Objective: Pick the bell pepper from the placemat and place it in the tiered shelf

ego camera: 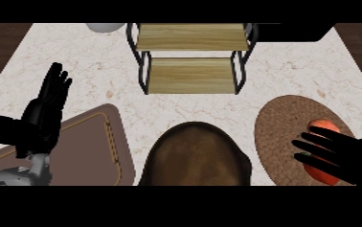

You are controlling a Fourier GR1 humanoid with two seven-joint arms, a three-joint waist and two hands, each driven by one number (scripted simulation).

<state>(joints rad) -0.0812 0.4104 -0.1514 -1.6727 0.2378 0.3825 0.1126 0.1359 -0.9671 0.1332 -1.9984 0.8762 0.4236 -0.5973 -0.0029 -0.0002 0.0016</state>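
**A:** What is laid out on the table (92, 73)?

**B:** A round woven placemat (283, 125) is seen near the table's right edge, toward the near side. An orange-red bell pepper (322, 125) is lying on it, on the part nearest the right edge. A two-level wooden tiered shelf (191, 53) with a dark frame is set at the far edge, about the middle. A brown rectangular mat (99, 149) is seen at the near left, and a large dark brown rounded object (198, 154) at the near edge, middle.

**A:** Where are the hands?

**B:** The right hand (336, 156) is spread over the pepper, its fingers (314, 144) straight and released; nothing is grasped yet. The left hand (46, 111) is held open and resting near the left edge, fingers up.

**A:** Which step is in hand?

**B:** The reach for the pepper, it is judged; the pickup is not yet done. Next, the fingers would need to be closed round the pepper, which would then be lifted and carried across toward the far edge to a shelf level.
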